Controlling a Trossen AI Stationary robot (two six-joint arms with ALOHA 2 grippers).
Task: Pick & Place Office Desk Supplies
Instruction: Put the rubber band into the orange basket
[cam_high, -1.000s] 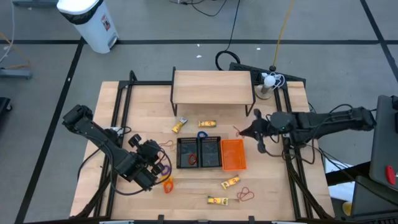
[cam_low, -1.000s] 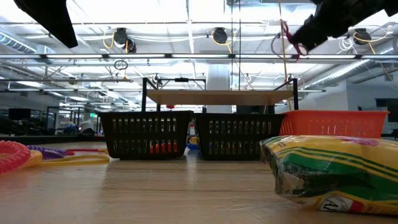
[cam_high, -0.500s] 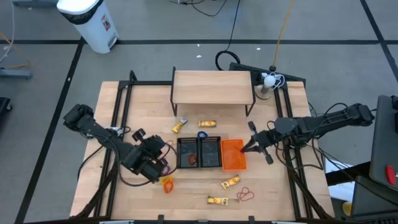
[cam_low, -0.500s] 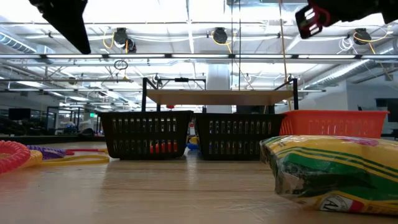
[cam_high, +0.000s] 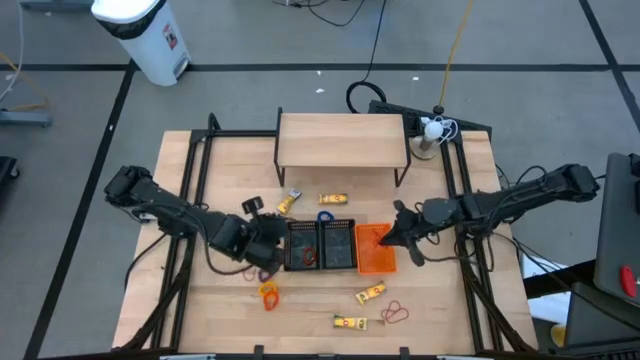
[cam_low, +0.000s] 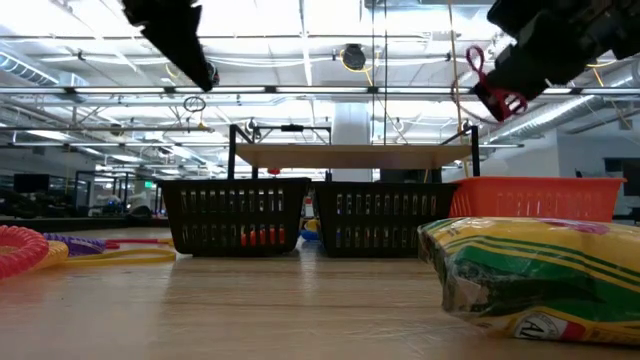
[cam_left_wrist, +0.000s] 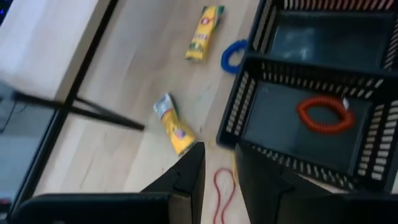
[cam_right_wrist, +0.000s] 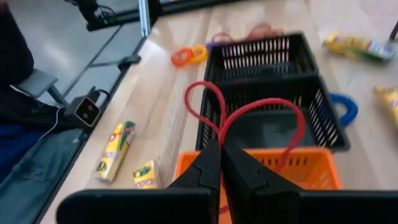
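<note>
The right gripper (cam_right_wrist: 221, 163), clenched on one red rubber band (cam_right_wrist: 249, 118), hangs above the single orange basket (cam_high: 375, 248). Two black baskets (cam_high: 320, 245) stand beside it, one holding an orange coil (cam_left_wrist: 324, 114). I count four yellow packets (cam_high: 333, 199) on the table (cam_high: 230, 160); the left gripper (cam_left_wrist: 219, 177) holds nothing.

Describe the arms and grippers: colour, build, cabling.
Both arms are black and jointed, with chunky housings at the joints and loose black cables along the links. The left gripper and the right gripper each end in two plain dark fingers, flat and tapered, meeting along straight inner edges. No markings show on them.
</note>
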